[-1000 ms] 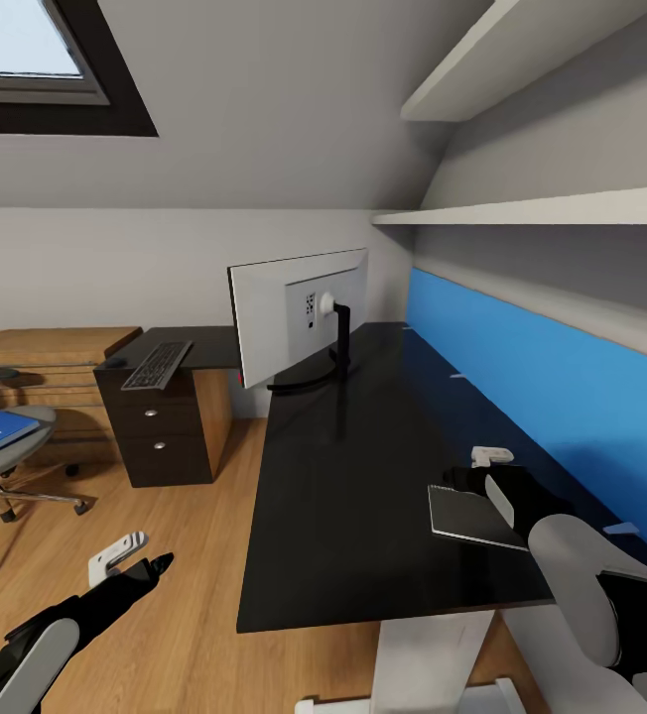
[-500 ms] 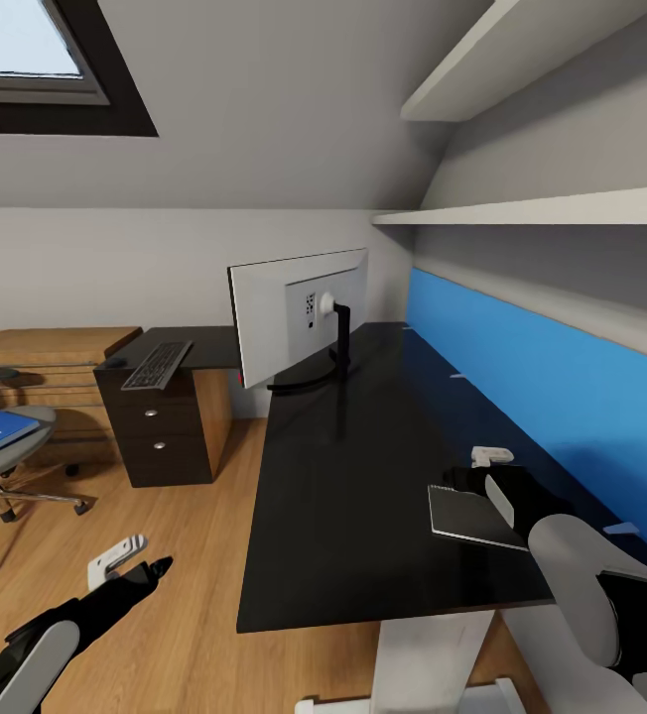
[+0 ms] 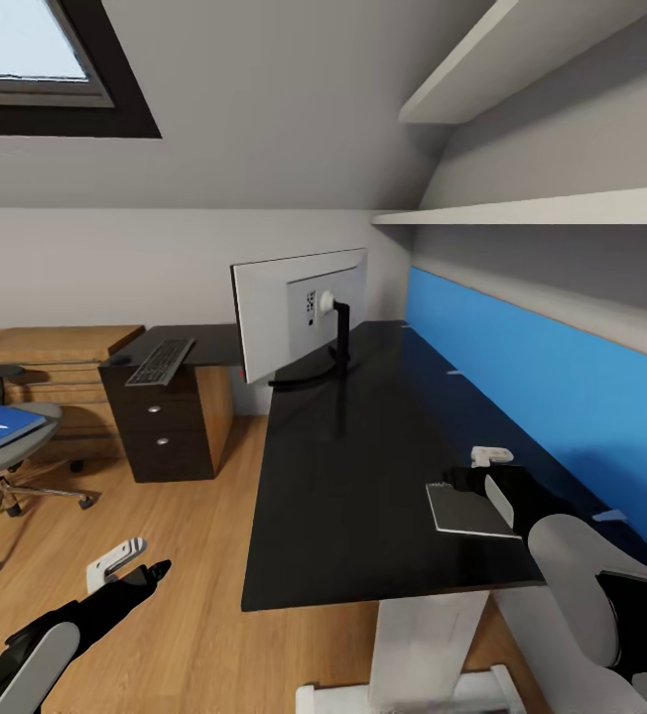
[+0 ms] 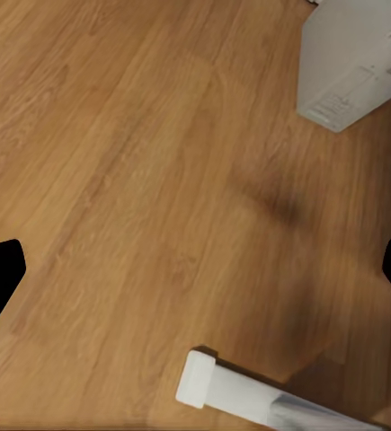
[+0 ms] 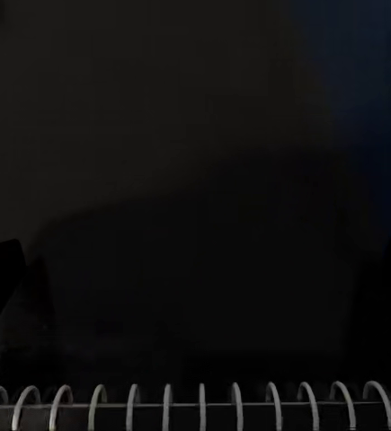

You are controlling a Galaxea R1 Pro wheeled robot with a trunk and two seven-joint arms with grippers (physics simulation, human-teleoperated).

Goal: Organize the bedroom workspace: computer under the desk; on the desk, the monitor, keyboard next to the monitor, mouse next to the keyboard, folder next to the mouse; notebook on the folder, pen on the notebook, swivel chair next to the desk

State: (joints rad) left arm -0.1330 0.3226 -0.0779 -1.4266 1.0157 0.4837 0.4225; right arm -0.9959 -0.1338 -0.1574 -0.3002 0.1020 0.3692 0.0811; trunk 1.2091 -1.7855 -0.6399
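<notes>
From the head view, the right gripper [image 3: 477,474] is hovering at the notebook [image 3: 467,510] lying flat on the desk [image 3: 353,476], well apart from the monitor [image 3: 299,312], its coil side facing the arm; the folder [image 3: 1,427] is sitting on the swivel chair [image 3: 6,451]. In the left wrist view, the left gripper [image 4: 195,269] is hanging wide over the floor [image 4: 114,180] near the computer [image 4: 357,58]. In the right wrist view, the coil [image 5: 195,404] is lying crosswise; that grip is open over the notebook.

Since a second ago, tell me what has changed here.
The whole head view has shifted slightly, so the camera moved, not the objects. The right gripper stays at the notebook on the desk; the left gripper still hangs over the floor. The folder remains on the swivel chair, monitor and keyboard unmoved.
</notes>
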